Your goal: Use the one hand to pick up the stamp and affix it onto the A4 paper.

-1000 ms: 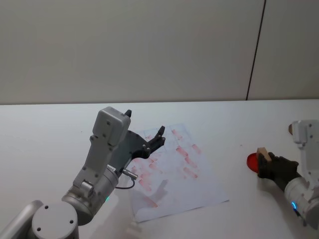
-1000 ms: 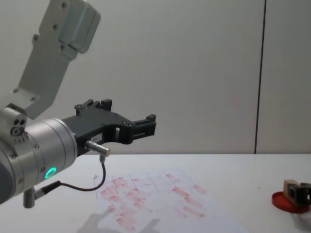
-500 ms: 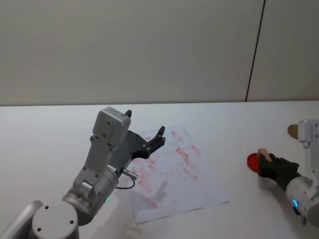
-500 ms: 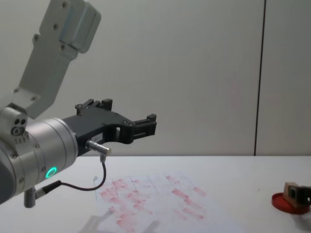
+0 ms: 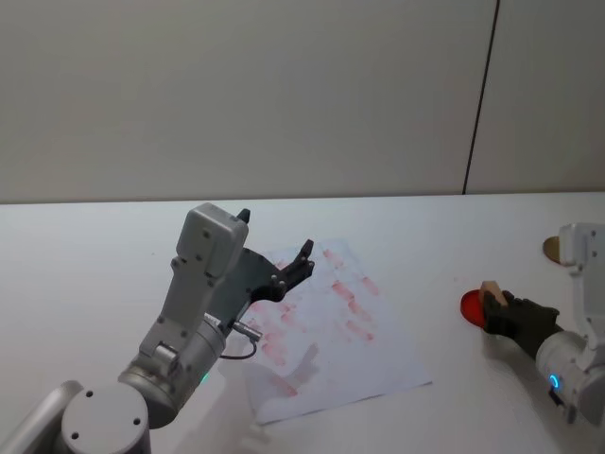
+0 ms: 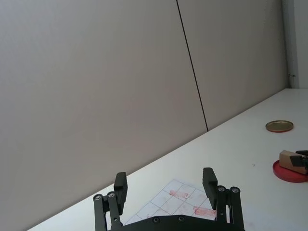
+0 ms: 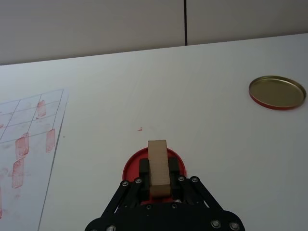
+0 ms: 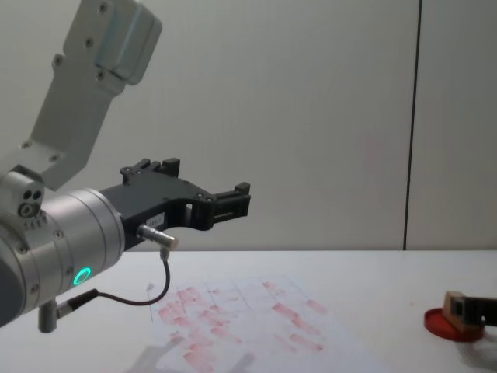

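Note:
My right gripper (image 5: 499,310) is shut on the stamp (image 7: 158,168), a light tan wooden block that stands between its black fingers right over the round red ink pad (image 7: 131,166). The stamp (image 5: 492,291) and the ink pad (image 5: 470,307) lie at the table's right side, with the stamp (image 8: 454,301) low at the right edge of the chest view. The A4 paper (image 5: 331,331), white with a faint grid and many red marks, lies in the middle of the table, left of the pad. My left gripper (image 5: 274,257) hangs open above the paper's left part, holding nothing.
A round gold lid (image 7: 277,92) lies on the white table beyond the ink pad. The big silver left arm (image 5: 194,312) with its cable stands over the paper's left edge. A grey wall runs behind the table.
My right gripper with the stamp has shifted slightly to the left over the ink pad. The left arm has not moved.

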Tool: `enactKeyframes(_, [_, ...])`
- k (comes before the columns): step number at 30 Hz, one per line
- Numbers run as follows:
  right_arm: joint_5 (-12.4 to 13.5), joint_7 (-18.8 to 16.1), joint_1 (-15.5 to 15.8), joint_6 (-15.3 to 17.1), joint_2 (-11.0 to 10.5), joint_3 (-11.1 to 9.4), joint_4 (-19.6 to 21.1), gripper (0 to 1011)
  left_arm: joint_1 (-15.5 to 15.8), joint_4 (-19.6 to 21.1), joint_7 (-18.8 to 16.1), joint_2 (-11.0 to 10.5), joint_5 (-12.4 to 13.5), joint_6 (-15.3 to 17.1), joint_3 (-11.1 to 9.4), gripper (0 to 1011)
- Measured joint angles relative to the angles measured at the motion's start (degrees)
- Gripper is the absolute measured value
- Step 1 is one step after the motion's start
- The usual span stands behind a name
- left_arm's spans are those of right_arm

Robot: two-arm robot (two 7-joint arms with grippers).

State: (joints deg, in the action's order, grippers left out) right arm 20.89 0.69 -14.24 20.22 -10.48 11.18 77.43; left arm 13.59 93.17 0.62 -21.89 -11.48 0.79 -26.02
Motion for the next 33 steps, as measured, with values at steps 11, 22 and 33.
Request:
enactKeyframes(11, [-3.8,-1.1,-0.2,1.0,0.0,0.8,5.1,216,0.0,0.0,0.0,0.0,0.0,0.0,0.0,993])
enactKeyframes(22, [-9.3,-3.9,-1.2,3.3,0.5,2.4,11.5,216,0.0,0.0,0.0,0.0,0.0,0.0,0.0,993])
enactKeyframes(33, [-12.6,-8.2,-2.4,5.9,2.2,4.8,11.0,216,0.0,0.0,0.0,0.0,0.0,0.0,0.0,993])
